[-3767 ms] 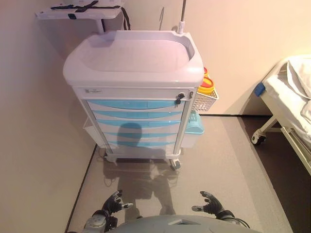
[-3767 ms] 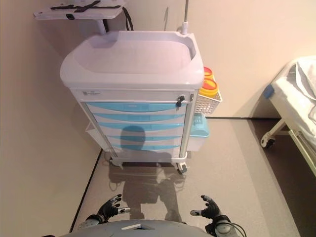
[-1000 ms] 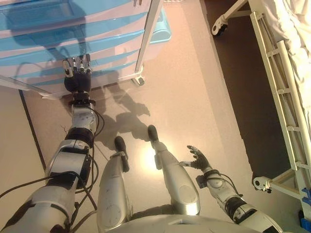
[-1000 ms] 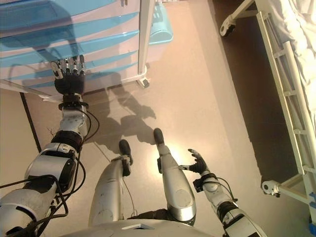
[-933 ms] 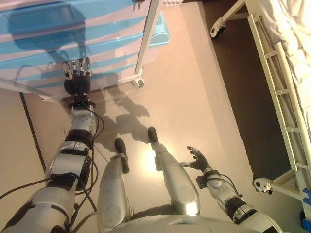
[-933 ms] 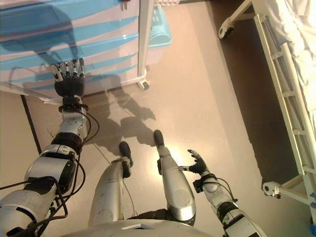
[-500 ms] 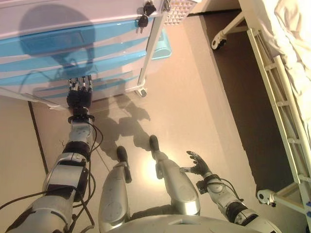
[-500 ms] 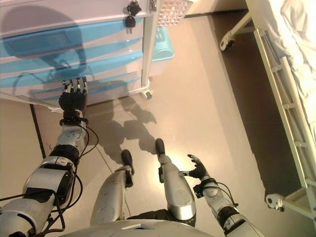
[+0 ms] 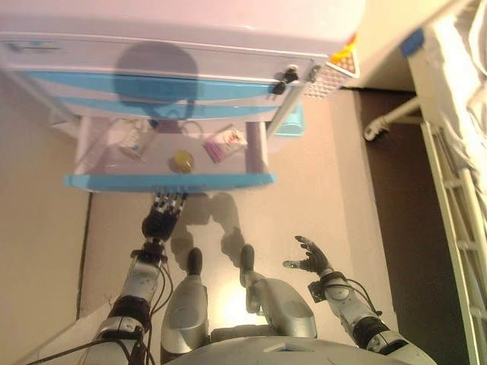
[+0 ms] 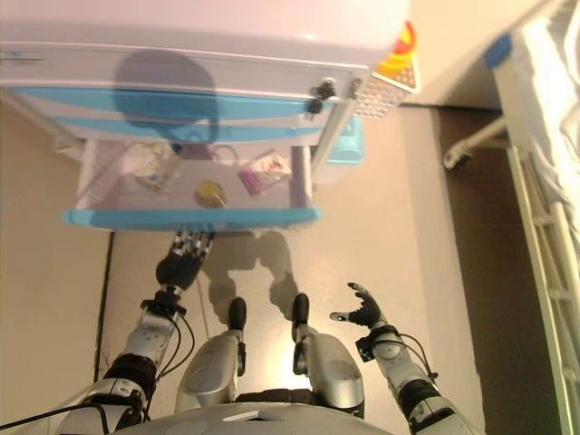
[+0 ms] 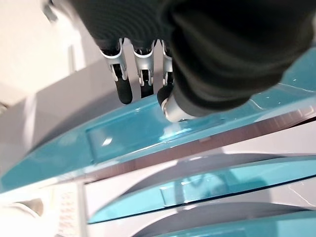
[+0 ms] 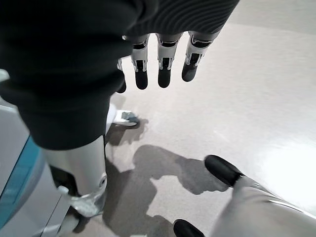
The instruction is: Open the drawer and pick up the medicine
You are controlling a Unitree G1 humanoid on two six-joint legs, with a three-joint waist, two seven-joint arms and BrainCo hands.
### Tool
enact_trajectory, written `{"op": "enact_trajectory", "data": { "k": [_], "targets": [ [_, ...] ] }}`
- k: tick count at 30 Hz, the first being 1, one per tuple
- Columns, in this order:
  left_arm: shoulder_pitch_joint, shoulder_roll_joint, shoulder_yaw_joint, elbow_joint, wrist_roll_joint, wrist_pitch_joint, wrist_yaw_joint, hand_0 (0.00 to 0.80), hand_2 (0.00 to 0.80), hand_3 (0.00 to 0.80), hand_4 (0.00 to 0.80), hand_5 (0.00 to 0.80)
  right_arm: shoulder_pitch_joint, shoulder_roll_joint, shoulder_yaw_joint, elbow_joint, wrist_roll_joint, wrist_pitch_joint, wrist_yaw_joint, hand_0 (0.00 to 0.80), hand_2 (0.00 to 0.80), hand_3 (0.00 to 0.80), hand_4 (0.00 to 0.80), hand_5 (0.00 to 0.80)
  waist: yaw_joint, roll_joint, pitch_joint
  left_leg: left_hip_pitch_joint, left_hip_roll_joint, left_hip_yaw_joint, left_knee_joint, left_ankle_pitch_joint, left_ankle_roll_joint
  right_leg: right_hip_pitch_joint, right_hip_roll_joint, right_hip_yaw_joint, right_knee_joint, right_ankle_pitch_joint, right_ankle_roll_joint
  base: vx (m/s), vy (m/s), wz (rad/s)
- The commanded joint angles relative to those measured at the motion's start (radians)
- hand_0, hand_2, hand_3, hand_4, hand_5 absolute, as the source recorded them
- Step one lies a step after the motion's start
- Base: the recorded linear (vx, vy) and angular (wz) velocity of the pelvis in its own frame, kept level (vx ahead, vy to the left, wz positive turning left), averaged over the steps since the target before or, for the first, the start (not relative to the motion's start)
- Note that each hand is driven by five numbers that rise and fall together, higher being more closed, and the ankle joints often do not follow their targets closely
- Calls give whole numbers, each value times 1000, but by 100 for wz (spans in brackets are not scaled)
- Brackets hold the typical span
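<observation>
A drawer with a blue front stands pulled out of the white medical cart. In it lie a pink-and-white medicine box, a small yellow round container and a clear packet. My left hand is just in front of and below the drawer front. Its fingers are partly closed, with the tips hooked on the blue front, and hold it. My right hand hangs open and empty over the floor at the lower right, far from the drawer. It also shows in the right wrist view.
Closed blue drawers sit above the open one, with a key lock at the cart's right. A white mesh basket and a light blue bin hang on its right side. A bed frame stands at the right.
A drawer that was closed now stands pulled out with its contents showing. My left hand has come back with the drawer front. The camera has tilted up towards the cart top.
</observation>
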State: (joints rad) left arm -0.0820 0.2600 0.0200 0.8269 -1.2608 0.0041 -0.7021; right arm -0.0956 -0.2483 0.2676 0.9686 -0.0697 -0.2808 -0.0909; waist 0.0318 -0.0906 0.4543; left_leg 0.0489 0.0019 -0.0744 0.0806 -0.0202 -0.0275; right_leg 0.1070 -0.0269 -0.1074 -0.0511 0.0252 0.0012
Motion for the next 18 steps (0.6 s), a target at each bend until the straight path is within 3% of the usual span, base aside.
{"op": "enact_trajectory", "data": {
  "k": [1,4,9,15,18],
  "targets": [
    [104,51,68,57,150,106,-63,800,800,800,800,800,114,-71,-19,21,-53,-26,33,0,0,0,0,0,36,23,-175,-92,-17,42,91,-29,14,-45,1,-26,186,-104,2,11,-53,39],
    [151,44,64,192,271,209,-22,800,800,800,800,800,104,-82,-44,69,-63,-54,43,0,0,0,0,0,41,32,-174,-93,-9,44,104,-28,8,-34,1,-47,193,-114,-4,-18,-33,37],
    [223,41,125,442,508,280,30,800,800,800,800,800,80,-76,-83,167,-89,-98,42,0,0,0,0,0,59,48,-171,-101,-9,34,112,-16,-1,-13,-4,-78,193,-124,-6,-25,-2,28],
    [245,38,148,531,600,185,106,800,800,800,800,800,64,-76,-100,213,-123,-95,27,0,0,0,0,0,62,63,-183,-93,-20,29,93,-8,-9,-4,-14,-94,176,-121,-3,-31,43,12],
    [230,29,121,525,632,107,150,800,800,800,800,800,58,-72,-97,232,-138,-77,10,0,0,0,0,0,59,68,-197,-82,-27,24,68,-1,-11,-5,-18,-98,162,-113,0,-29,49,14]
  ]
}}
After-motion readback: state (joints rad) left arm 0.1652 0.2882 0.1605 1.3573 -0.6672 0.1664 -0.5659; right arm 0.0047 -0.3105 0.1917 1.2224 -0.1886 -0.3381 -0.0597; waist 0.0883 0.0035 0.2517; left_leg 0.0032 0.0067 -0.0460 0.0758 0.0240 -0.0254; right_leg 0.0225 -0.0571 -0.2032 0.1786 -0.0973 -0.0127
